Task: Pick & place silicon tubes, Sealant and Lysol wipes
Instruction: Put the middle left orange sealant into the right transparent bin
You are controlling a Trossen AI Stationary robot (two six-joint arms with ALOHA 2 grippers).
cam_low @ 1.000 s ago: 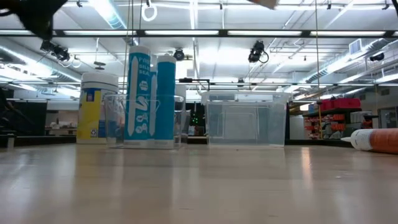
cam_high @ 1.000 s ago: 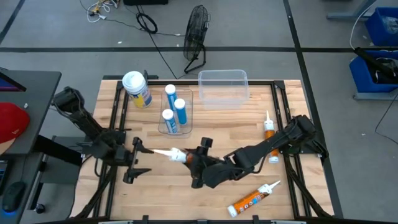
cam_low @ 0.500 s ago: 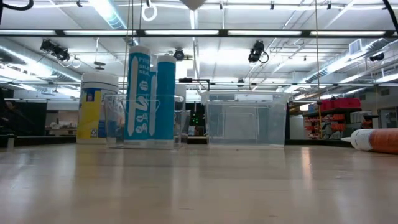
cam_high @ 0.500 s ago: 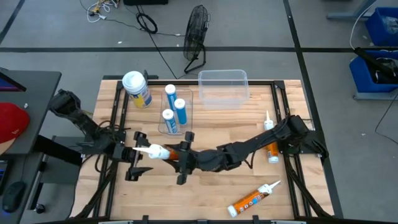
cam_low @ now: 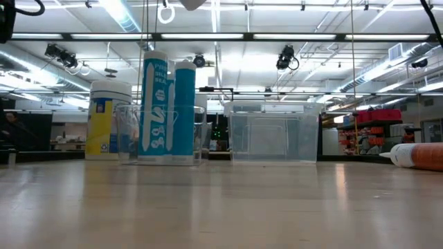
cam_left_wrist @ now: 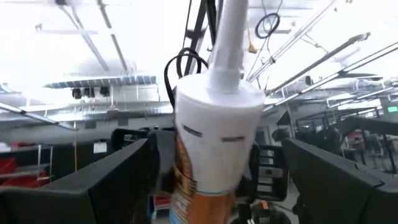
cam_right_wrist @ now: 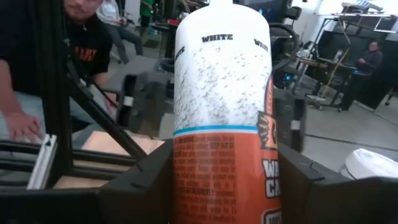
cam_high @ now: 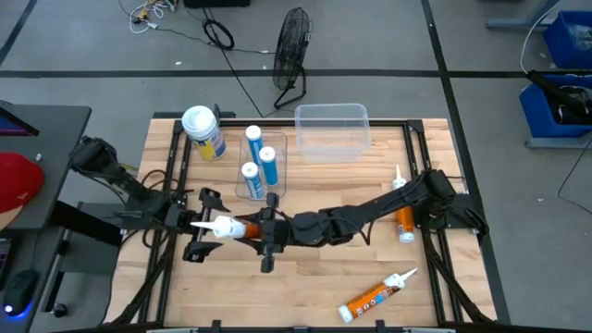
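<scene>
An orange-and-white sealant tube (cam_high: 236,228) hangs level above the table's near left part, its nozzle (cam_high: 205,225) pointing to the table's left. My right gripper (cam_high: 267,232) is shut on it. My left gripper (cam_high: 201,226) is open; its fingers (cam_left_wrist: 118,180) stand on either side of the tube's white nozzle end (cam_left_wrist: 217,106) without touching it. The Lysol wipes canister (cam_high: 203,131) stands at the far left on its base. Three blue silicon tubes (cam_high: 260,161) stand upright in a small clear holder. My right gripper pinches the tube's orange body (cam_right_wrist: 217,180) between its two fingers (cam_right_wrist: 140,186). The fingers come level from the table's right and lie along the tube. The tube is lifted clear of the table and lies level, its white nozzle end reaching out past the fingertips.
An empty clear bin (cam_high: 331,129) sits at the far middle. Two more sealant tubes lie on the table, one at the right edge (cam_high: 402,211) and one near the front right (cam_high: 377,296). A fan (cam_high: 291,46) stands on the floor beyond the table.
My right gripper has carried the sealant tube toward the table's left, level, until its nozzle end lies between my left gripper's fingers. My left gripper has turned and tipped up toward the tube.
</scene>
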